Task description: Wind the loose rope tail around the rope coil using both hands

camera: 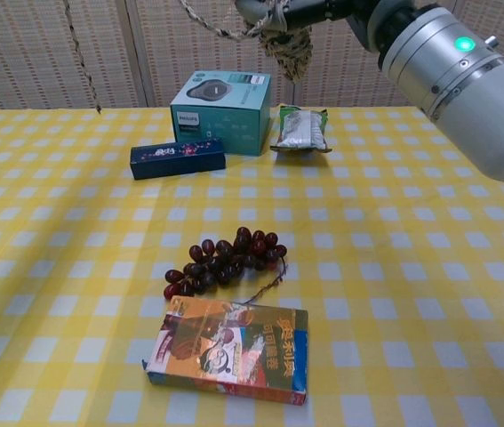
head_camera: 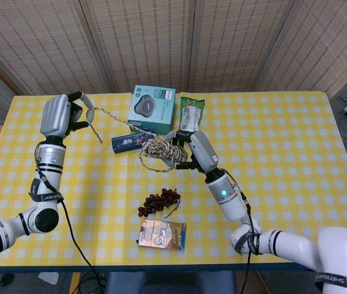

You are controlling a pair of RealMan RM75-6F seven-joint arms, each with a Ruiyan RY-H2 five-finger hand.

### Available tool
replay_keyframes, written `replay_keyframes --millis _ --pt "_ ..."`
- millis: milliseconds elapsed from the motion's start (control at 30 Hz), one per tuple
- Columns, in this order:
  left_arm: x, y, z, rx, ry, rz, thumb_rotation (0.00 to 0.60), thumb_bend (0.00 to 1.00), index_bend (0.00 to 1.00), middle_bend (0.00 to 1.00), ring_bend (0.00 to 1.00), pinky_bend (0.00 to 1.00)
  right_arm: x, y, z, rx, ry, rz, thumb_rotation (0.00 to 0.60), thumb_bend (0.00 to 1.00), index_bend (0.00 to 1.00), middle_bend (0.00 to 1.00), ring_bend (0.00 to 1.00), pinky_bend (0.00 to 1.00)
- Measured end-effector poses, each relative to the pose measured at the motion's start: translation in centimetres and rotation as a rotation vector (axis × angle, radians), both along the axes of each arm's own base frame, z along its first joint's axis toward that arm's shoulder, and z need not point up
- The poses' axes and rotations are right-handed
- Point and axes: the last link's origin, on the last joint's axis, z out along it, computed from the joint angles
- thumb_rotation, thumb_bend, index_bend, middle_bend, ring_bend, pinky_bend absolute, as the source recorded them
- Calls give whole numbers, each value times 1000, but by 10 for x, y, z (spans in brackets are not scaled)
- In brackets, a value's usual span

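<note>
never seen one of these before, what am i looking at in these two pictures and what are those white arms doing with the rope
These are two robot arms at a table, each ending in a mechanical hand. One picture looks down from the robot's head, the other looks forward from its chest.

The right hand holds a rope coil up above the yellow checked table. The left hand pinches the rope tail, stretched out from the coil.

On the table lie a teal box, a dark blue box, a snack packet, a bunch of grapes and a colourful flat box.
</note>
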Motion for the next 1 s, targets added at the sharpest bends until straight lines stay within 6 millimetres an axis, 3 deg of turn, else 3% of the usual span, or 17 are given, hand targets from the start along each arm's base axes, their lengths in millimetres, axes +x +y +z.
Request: replay_keyframes --millis 633,1000 --pt "-33 -29 -13 -64 93 -14 600 429 777 1000 1000 1000 6 -17 7 -92 -176 -143 600 285 830 658 569 629" --pt "-30 -55 -8 -43 162 -130 600 430 777 1000 1000 1000 6 -25 1 -151 -171 -237 600 295 833 660 569 629"
